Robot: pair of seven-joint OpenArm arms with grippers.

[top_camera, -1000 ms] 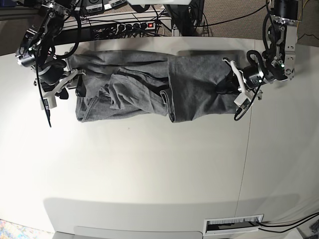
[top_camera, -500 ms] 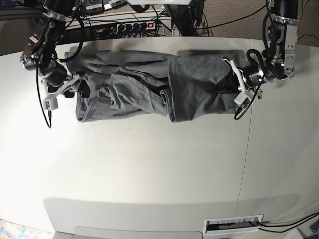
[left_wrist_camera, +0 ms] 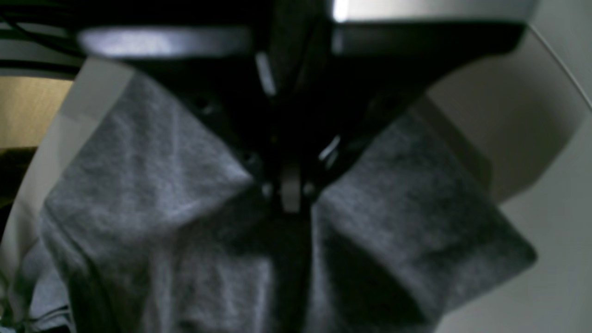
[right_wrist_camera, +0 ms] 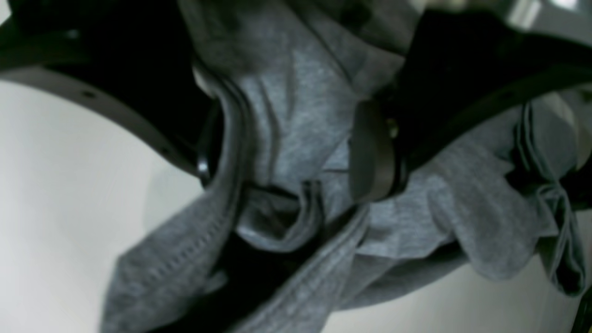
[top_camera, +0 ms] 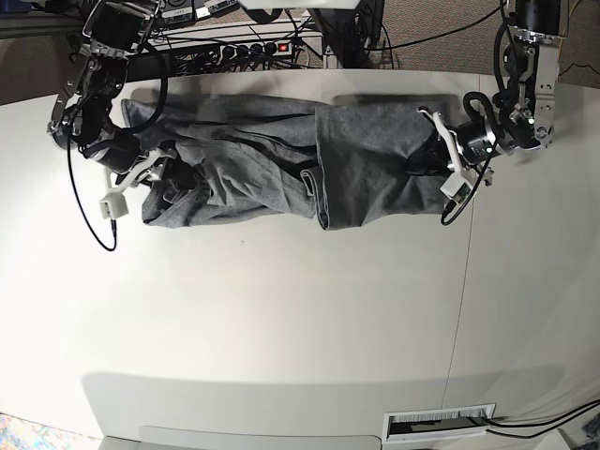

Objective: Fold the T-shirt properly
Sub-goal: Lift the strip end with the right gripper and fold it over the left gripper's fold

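At the right of the base view, the left gripper (top_camera: 427, 162) reaches leftward from its arm, jaws pinched together on the T-shirt (top_camera: 366, 164) fabric. At the upper left, the right gripper (top_camera: 167, 169) angles toward frame centre, its fingers (right_wrist_camera: 372, 152) spread apart with cloth bunched between them.

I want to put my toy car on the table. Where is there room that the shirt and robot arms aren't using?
The wide white table in front of the T-shirt is bare, down to the near edge. The strip right of the seam is free too. The far edge is crowded: the left gripper and right gripper are both at the cloth.
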